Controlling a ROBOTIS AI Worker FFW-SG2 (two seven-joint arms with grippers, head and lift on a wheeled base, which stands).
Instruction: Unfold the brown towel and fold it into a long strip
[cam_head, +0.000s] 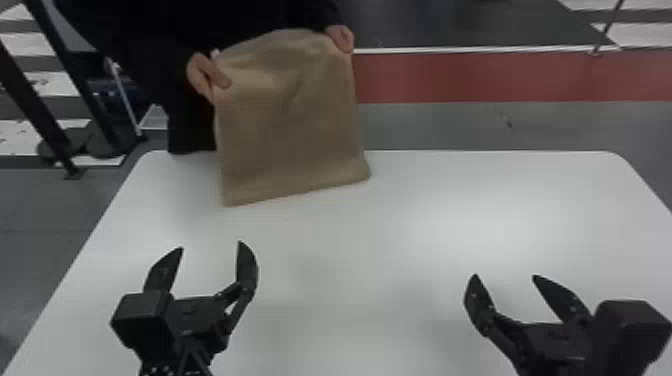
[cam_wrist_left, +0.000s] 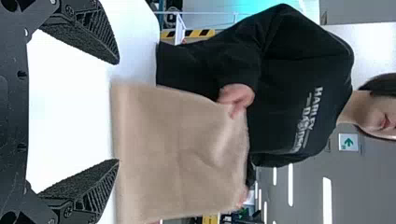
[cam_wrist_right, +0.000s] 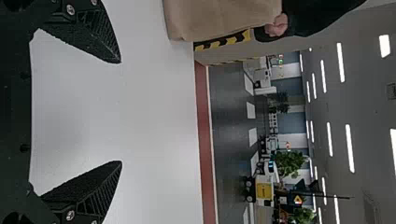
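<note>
A person's hands (cam_head: 202, 75) are holding up the towel (cam_head: 290, 120); left fingers (cam_head: 247, 267) and right fingers (cam_head: 477, 302) are standing apart, best reaching in only once it is lying free.

The brown towel (cam_head: 290, 125) is spread open and hangs upright, pinched near its upper corners by a person's two hands (cam_head: 206, 77). It is plain tan cloth, roughly square, with soft creases in its upper part. Its lower edge slants over the far left part of the bench (cam_head: 500, 200), the left corner nearer.
</note>
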